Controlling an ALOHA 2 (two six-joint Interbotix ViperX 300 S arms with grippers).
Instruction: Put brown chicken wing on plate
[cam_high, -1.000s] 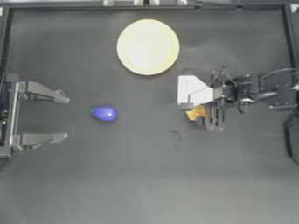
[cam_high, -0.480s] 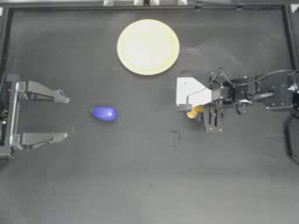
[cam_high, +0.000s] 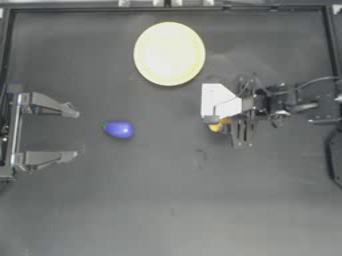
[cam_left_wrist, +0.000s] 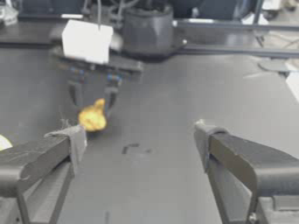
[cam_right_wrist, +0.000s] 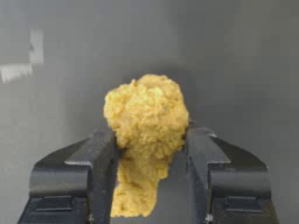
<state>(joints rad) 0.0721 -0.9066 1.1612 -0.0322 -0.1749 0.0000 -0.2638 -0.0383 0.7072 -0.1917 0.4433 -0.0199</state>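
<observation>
The brown chicken wing (cam_right_wrist: 146, 127), a lumpy yellow-orange piece, is clamped between the two dark jaws of my right gripper (cam_right_wrist: 149, 144), which is shut on it. From above, the wing (cam_high: 217, 125) peeks out under the right wrist's white block, right of the table's middle. The left wrist view shows the wing (cam_left_wrist: 92, 118) hanging below the right gripper (cam_left_wrist: 93, 94). The pale yellow plate (cam_high: 169, 53) lies at the back centre, apart from the wing. My left gripper (cam_high: 72, 135) is parked open at the left edge.
A rounded blue-purple object (cam_high: 119, 129) rests on the table between the left gripper and the wing. A raised dark rim (cam_high: 167, 7) borders the table at the back. A sliver of the plate (cam_left_wrist: 3, 143) shows in the left wrist view.
The right gripper has edged slightly left and toward the back with the wing in it. The left arm, plate and blue object have not moved.
</observation>
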